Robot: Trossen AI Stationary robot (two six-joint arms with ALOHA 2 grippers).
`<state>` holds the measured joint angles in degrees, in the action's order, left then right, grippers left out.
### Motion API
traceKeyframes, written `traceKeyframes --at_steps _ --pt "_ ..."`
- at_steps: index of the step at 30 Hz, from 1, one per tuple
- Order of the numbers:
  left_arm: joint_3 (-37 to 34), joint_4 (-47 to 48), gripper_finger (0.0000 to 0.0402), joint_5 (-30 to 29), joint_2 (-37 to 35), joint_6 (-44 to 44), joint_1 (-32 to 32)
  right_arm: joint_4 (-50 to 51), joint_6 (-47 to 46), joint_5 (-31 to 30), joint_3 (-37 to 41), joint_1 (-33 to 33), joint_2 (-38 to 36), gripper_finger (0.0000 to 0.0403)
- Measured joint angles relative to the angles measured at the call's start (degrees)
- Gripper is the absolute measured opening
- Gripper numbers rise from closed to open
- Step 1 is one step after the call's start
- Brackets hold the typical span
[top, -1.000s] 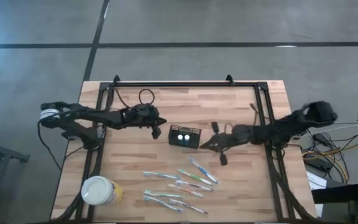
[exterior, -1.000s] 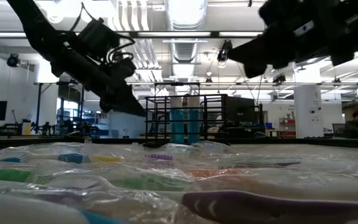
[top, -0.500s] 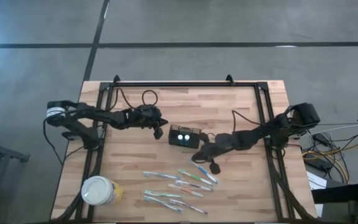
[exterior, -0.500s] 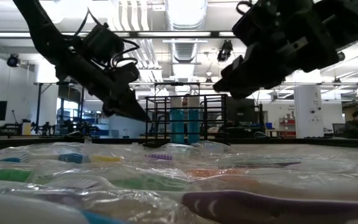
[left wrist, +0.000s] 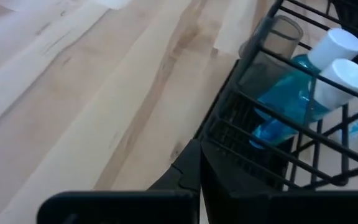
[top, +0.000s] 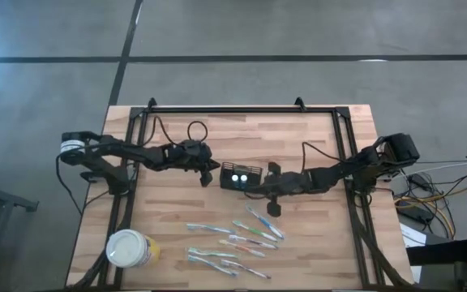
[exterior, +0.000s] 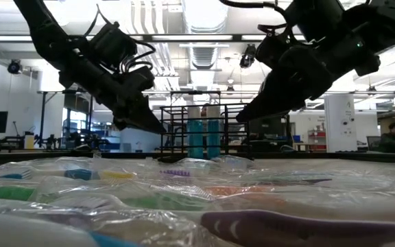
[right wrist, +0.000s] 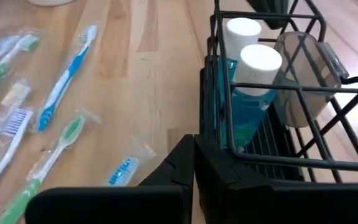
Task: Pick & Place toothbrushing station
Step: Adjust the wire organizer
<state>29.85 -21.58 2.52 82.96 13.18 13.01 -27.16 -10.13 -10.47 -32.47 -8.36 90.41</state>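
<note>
The toothbrushing station [top: 241,177], a black wire caddy, stands near the middle of the wooden worktop [top: 298,138]. Two bottles of blue liquid with white caps [right wrist: 248,74] stand side by side in one compartment, and a clear plastic cup [right wrist: 307,74] sits in the compartment next to them.

The left gripper [top: 209,169] is at the caddy's left end, and in the left wrist view its fingers [left wrist: 191,171] sit close together against the caddy's bottom wire edge; whether they actually pinch a wire cannot be told. The right gripper [top: 259,188] is at the caddy's right end, with its fingers [right wrist: 188,158] likewise close together at the rim there, and again a grip cannot be made out.

In front of the caddy, toward the near edge of the worktop, lie wrapped toothbrushes [top: 229,243], scattered flat, roughly eight; the exact count is unclear. The nearest ones lie just beside the right gripper. A round white tub with a yellow label [top: 128,248] stands at the front left corner, well apart from the caddy. A black cable [top: 191,127] loops up in the air from the left arm.
</note>
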Motion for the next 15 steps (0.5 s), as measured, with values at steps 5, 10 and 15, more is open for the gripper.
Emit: traceKeyframes --at_steps 5,10,15 --pt "-0.02 0.35 0.0005 0.02 0.0 0.08 -0.95 -0.01 -0.48 -0.27 0.0 0.97 0.0 0.0008" --pt "0.02 0.65 0.0003 0.02 -0.02 0.28 -2.09 0.28 -1.8 -0.27 0.0 1.32 0.07 0.0008" --pt "0.11 0.65 0.0005 0.02 -0.02 0.37 -2.26 0.31 -1.87 -0.18 0.0 1.4 0.09 0.0008"
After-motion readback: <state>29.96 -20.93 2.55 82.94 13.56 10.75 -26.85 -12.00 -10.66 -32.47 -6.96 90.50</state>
